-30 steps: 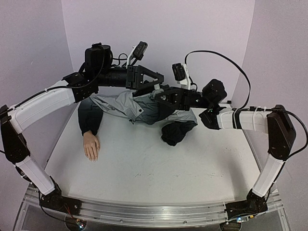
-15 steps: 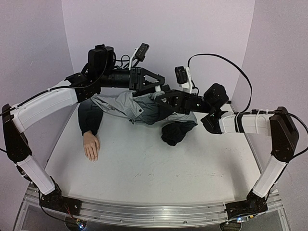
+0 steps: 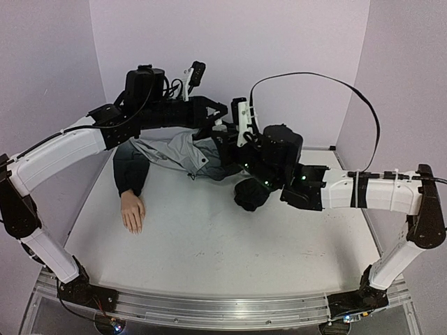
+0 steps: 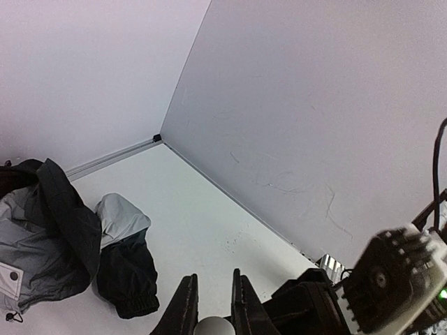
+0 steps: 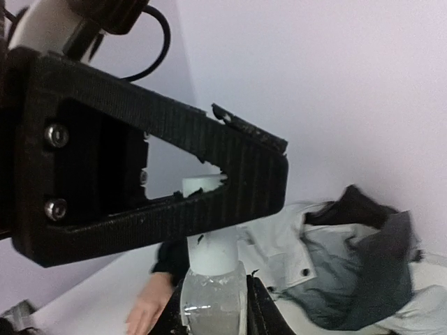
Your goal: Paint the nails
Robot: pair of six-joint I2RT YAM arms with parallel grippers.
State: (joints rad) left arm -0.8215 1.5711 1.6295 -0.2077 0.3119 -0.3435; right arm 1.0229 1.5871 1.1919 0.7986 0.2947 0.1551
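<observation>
With your right claw [image 5: 215,317] clamped on the bottle [image 5: 211,293] and left claw [image 4: 213,313] pinching its white cap [image 5: 208,251], twist straight, keeping the bottle upright

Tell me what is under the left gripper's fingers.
A white cap, pinched in the left gripper, tops a clear glass bottle clamped in the right gripper. The cap's top shows between the black fingers, but any brush inside cannot be seen.

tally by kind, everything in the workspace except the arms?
jacket: 1
mannequin hand: 1
bottle: 1
total: 3
</observation>
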